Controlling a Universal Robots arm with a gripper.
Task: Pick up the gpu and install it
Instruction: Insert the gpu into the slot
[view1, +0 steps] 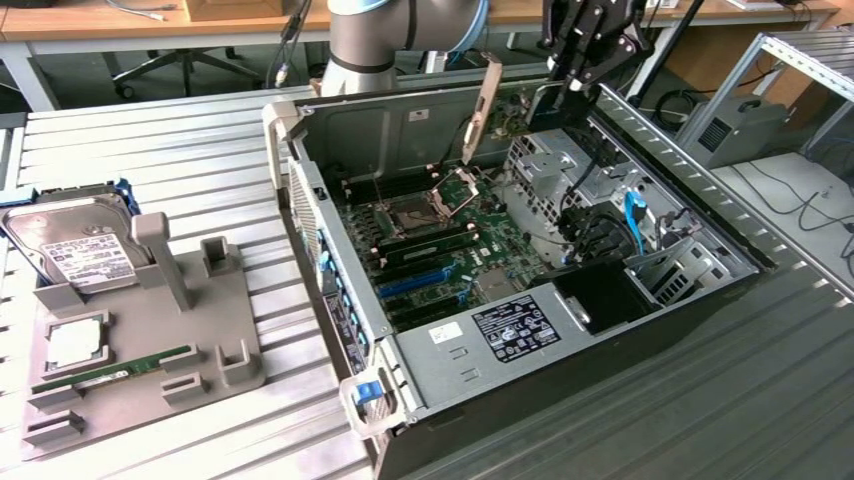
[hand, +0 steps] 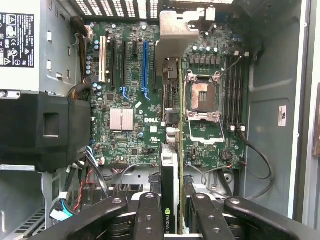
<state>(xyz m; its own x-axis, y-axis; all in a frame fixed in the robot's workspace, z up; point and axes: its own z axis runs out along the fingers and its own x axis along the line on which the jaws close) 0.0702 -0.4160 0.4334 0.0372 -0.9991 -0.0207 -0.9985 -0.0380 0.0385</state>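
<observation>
Surface: grey ribbed metal tabletop (view1: 200, 150)
Exterior view's right: open black-and-silver computer case (view1: 447, 362), lying on its side
Exterior view's left: grey moulded plastic parts tray (view1: 147, 400), lying flat

The open case (view1: 441, 375) leaves free room above the motherboard (hand: 130, 145) and its blue slot (hand: 145, 70), where the gripper (hand: 175, 215) holds the gpu (hand: 169, 170) on edge. A black box (hand: 42, 130), drive cage (view1: 547, 165) and cables (view1: 607, 235) crowd one side, a raised socket frame (view1: 461, 195) the other.
</observation>
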